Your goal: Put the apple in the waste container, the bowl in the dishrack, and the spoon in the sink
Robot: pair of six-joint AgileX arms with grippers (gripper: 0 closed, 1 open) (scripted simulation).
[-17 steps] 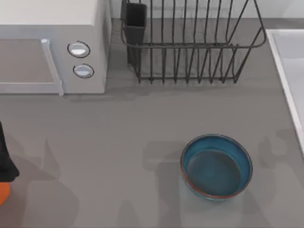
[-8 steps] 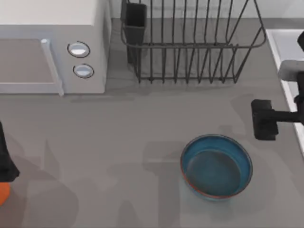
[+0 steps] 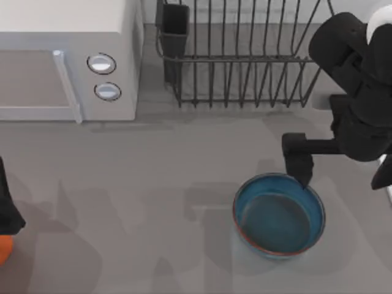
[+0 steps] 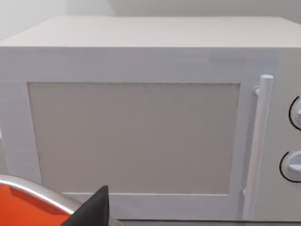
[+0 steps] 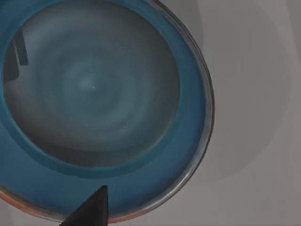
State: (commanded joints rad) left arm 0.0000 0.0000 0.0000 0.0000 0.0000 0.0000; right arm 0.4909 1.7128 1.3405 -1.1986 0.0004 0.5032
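Landmark: bowl, upright on the table, toward top view's right.
R gripper: right gripper hangs just over the bowl's far rim, dishrack side; a dark fingertip shows above the blue inside wall in the wrist view. Open or closed: can't tell.
Key relation: bowl lies directly under R gripper, so a short drop onto the rim looks like the next need (my read).
Axis: bowl is round, no long axis; any rim spot serves.
Dishrack: dishrack straight behind the bowl, well apart.
Nearer arm: R by far.
L arm: left gripper parked well left of the bowl, by the microwave; finger state can't tell.
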